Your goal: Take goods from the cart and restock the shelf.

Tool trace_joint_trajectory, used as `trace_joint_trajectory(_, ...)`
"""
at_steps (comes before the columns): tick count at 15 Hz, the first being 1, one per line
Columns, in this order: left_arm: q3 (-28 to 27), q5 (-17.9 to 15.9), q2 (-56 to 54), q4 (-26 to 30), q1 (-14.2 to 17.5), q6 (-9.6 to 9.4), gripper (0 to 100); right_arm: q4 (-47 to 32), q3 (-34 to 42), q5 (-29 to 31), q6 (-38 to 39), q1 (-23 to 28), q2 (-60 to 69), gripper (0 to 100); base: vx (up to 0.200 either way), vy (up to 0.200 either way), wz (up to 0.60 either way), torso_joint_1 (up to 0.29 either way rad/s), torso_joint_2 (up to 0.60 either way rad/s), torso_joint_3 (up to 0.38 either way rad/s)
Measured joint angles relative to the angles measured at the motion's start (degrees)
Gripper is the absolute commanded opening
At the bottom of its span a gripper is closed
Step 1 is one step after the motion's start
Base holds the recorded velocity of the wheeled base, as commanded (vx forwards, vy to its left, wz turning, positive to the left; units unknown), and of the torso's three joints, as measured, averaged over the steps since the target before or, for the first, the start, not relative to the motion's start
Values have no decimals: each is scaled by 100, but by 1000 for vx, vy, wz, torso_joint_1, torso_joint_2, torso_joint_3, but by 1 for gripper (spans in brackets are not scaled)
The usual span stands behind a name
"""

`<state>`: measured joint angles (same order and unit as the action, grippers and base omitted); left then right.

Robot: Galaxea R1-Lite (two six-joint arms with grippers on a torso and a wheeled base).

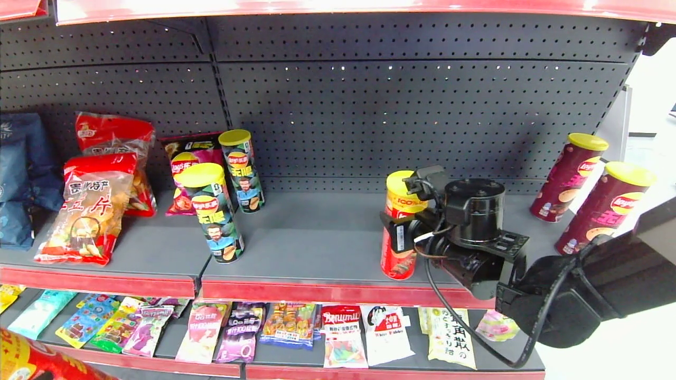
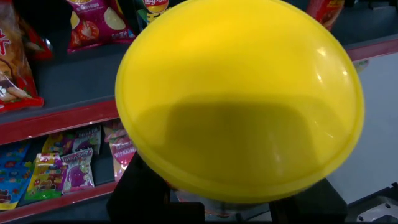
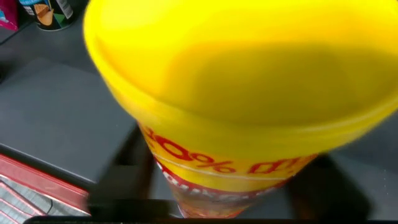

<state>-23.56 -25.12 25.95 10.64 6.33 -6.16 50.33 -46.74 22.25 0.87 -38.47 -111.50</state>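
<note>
My right gripper is opening around the red can mid-body (left gripper holds another can); likely light, slick: let go gently

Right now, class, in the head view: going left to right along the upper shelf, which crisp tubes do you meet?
Front green tube → rear green tube → red tube at the right hand → rear maroon tube → front maroon tube

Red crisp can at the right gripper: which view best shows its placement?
Head view: red crisp can stands upright near the shelf's front edge. Right wrist shows its lid and label; left wrist, another can's lid.
</note>
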Motion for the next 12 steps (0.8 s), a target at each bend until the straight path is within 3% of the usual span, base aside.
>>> trace_joint_trajectory(5, 2, 2, 0, 0, 0, -2, 0, 2, 18, 24, 2, -17, 85, 100, 0, 0, 0, 0, 0, 0)
trace_joint_trajectory(12, -7, -9, -2, 0, -2, 0, 0, 2, 597, 61, 132, -144, 560, 100, 0, 0, 0, 0, 0, 0)
